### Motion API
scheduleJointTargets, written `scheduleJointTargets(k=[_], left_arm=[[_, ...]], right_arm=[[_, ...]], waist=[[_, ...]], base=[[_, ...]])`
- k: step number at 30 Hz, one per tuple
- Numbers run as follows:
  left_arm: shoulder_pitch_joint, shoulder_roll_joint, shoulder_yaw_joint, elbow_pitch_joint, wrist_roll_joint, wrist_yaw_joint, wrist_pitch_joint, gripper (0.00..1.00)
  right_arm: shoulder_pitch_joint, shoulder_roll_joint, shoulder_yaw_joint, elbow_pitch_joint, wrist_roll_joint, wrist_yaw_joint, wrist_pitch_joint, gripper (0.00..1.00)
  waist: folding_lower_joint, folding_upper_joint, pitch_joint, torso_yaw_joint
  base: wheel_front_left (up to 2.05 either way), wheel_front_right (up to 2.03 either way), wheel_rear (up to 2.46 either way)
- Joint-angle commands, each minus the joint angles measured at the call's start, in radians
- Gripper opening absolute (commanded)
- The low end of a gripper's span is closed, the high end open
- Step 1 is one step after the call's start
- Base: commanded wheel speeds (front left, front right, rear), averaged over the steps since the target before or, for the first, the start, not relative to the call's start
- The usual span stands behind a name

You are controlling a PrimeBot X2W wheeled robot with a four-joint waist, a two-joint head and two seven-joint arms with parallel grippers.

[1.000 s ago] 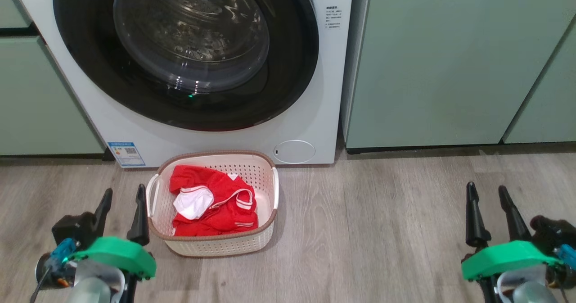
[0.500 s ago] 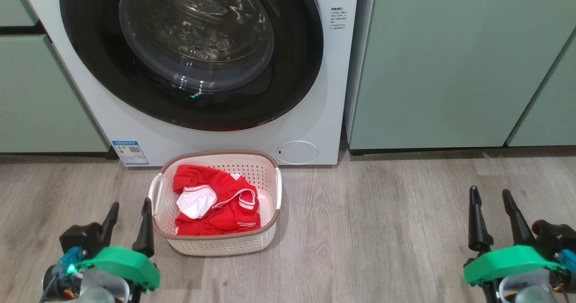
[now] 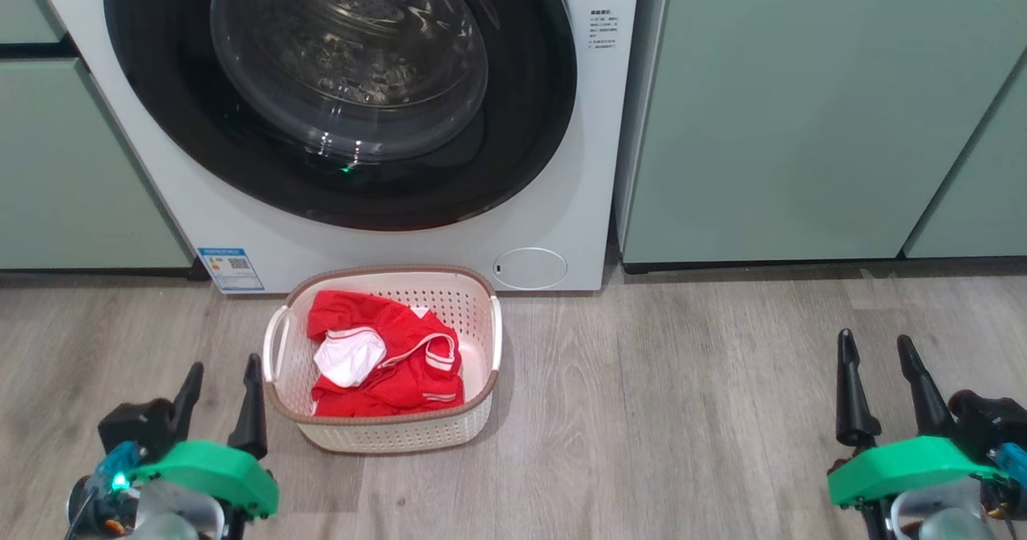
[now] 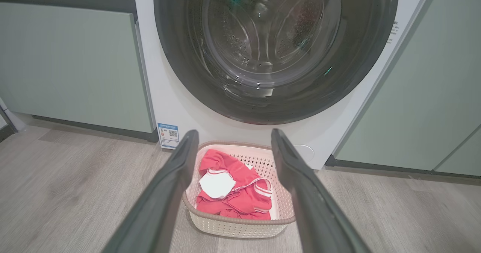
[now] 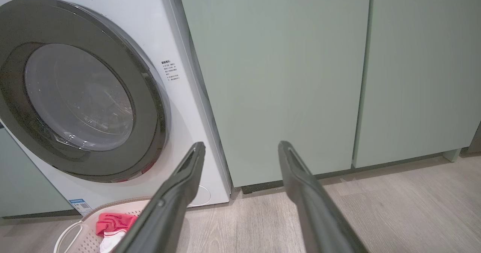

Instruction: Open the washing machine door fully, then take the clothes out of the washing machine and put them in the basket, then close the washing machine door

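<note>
Sitting on the floor just before the washing machine [image 3: 578,163], the cream basket [image 3: 385,436] holds the red garment [image 3: 409,363]; the washing machine door [image 3: 529,107] is closed. Left pincer [image 3: 225,365] and right pincer [image 3: 873,339] are both spread, empty.

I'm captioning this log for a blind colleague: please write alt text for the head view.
Red clothes lie in the cream basket on the floor before the washing machine, whose black-rimmed door is shut. The left end effector and right end effector hover open and empty at the bottom corners.
</note>
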Motion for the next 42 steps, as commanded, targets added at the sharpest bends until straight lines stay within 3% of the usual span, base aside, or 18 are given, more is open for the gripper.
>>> scheduleJointTargets(k=[1,16,17,22,42], left_arm=[[-0.055,0.023,0.038,-0.027,0.006,0.001,-0.007,1.0],[-0.06,0.024,0.038,-0.023,0.003,0.001,-0.007,1.0],[-0.003,0.0,0.009,0.002,0.0,0.0,0.0,0.0],[0.035,-0.021,0.008,0.05,-0.008,0.0,0.005,0.0],[0.033,-0.029,0.008,-0.008,-0.211,0.0,0.061,0.0]], right_arm=[[-0.019,-0.01,0.021,-0.038,-0.008,-0.001,-0.005,1.0],[-0.019,-0.005,0.022,-0.034,-0.006,-0.001,-0.005,1.0],[0.0,0.0,0.0,0.0,-0.001,0.0,0.0,0.0],[0.021,0.006,0.0,0.063,0.007,0.0,0.005,0.0],[0.013,0.008,-0.011,0.034,0.211,0.0,0.06,0.0]], waist=[[0.0,0.0,0.001,0.0],[0.0,0.0,0.009,-0.003],[0.0,0.0,0.009,-0.003],[0.0,0.0,0.01,-0.003],[0.0,0.0,0.021,0.009]], base=[[0.0,0.0,0.0],[0.0,0.0,0.0],[0.0,0.0,0.0],[0.0,0.0,0.0],[0.0,0.0,0.0]])
